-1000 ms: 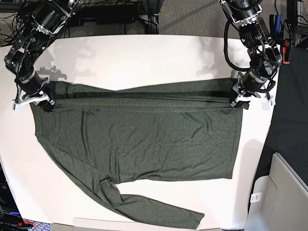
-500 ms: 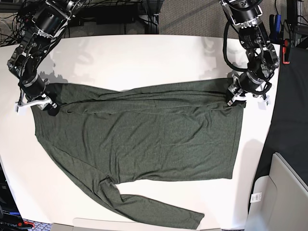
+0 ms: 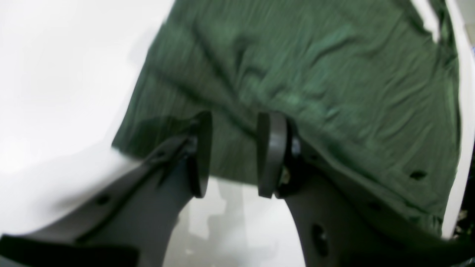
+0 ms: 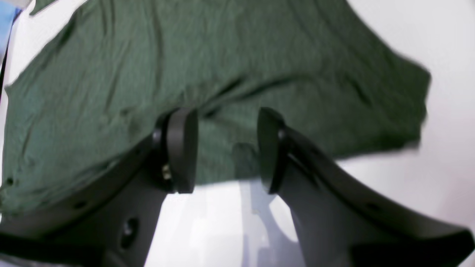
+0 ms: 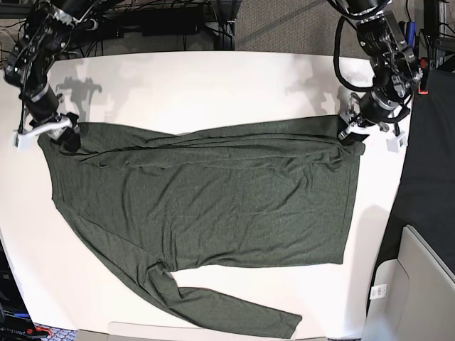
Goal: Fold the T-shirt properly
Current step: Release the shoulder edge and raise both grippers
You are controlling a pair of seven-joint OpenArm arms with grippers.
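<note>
Two robot claws hover over one dark green shirt (image 5: pixel 206 192) spread flat on a white table (image 5: pixel 213 85). The left claw (image 3: pixel 232 155) is released, its two fingers parted with a clear gap, poised above the shirt's edge and gripping nothing. The right claw (image 4: pixel 226 148) is likewise released, fingers spread wide over the opposite edge, holding nothing. From above, the shirt lies between the arms, one long sleeve trailing toward the table's near edge; each claw sits at an upper corner

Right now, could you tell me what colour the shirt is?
The shirt is dark olive green, faintly heathered; the base view shows it best.
</note>
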